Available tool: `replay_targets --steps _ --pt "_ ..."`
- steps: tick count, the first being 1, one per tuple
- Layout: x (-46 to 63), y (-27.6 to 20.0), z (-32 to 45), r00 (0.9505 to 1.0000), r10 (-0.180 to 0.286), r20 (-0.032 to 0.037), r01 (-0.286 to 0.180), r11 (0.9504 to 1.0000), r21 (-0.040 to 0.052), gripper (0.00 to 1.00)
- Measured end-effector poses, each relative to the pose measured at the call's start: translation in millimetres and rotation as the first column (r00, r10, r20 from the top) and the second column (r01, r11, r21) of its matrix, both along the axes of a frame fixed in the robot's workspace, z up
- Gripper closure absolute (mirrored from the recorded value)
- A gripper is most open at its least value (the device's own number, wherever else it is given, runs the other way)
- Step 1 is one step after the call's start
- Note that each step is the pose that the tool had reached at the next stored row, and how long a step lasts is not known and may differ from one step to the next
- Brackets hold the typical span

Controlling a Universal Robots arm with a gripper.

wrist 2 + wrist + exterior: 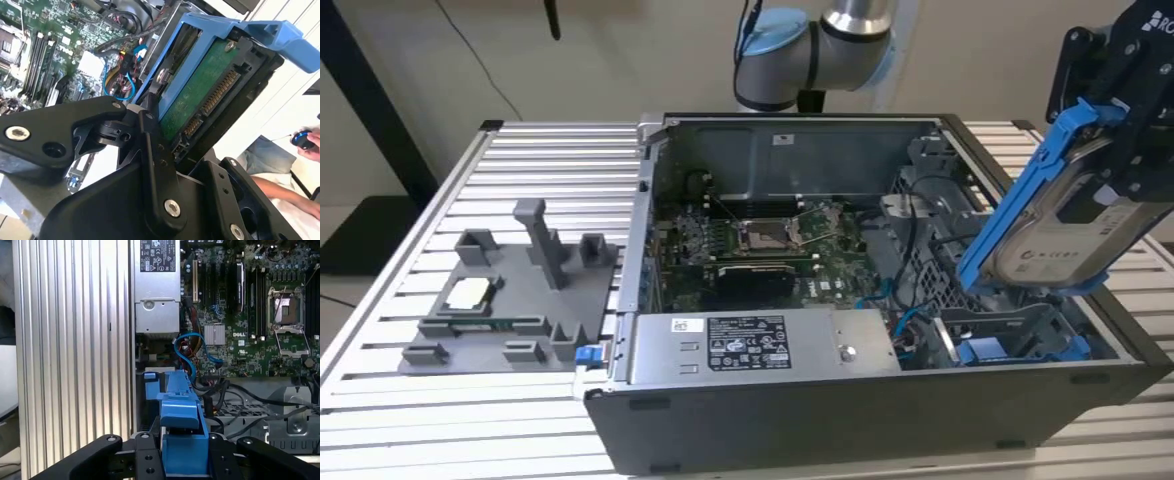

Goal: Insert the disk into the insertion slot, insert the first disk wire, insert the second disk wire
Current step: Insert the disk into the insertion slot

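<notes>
Held the disk [1051, 235] up in the gripper [1118, 170], with the jaws closed narrow on the two sides of its bright blue frame. Saw that grip up close in both wrist views. Pressed black fingers [148, 456] against the frame on either side of the disk [182, 412] in the first wrist view. Squeezed the gripper [187, 150] around the disk [200, 95] in the second wrist view, with the green board and gold plug teeth facing the camera.

Hung the disk in the air at the exterior view's right, standing up and leaning, with the silver face and white label turned toward the exterior camera. Had its low end just above the insertion slot [1014, 335], not yet inside.

Found that slot, grey metal with holes and blue rails, in the near corner of the open computer case [854, 425]. Saw a grey power box [761, 345] just beside the slot, toward the exterior view's left, and the green motherboard [761, 235] behind the box. Saw blue cables [190, 342] curled near the power box in the first wrist view.

Rested the case on a table [534, 160] of silver slats, next to a grey tray [507, 300] of holders. Caught a person's hand [311, 147] on a small dark thing at the edge of the second wrist view.
</notes>
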State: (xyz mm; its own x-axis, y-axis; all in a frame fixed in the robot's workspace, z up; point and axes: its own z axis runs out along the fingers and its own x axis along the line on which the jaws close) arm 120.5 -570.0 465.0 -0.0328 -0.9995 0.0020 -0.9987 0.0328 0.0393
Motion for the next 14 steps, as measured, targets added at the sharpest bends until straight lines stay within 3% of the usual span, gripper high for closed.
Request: replay_targets --steps 14 --pt "0.2 -0.5 -10.8 1.0000 0.000 0.0000 0.000 1.0000 -0.0001 0.67"
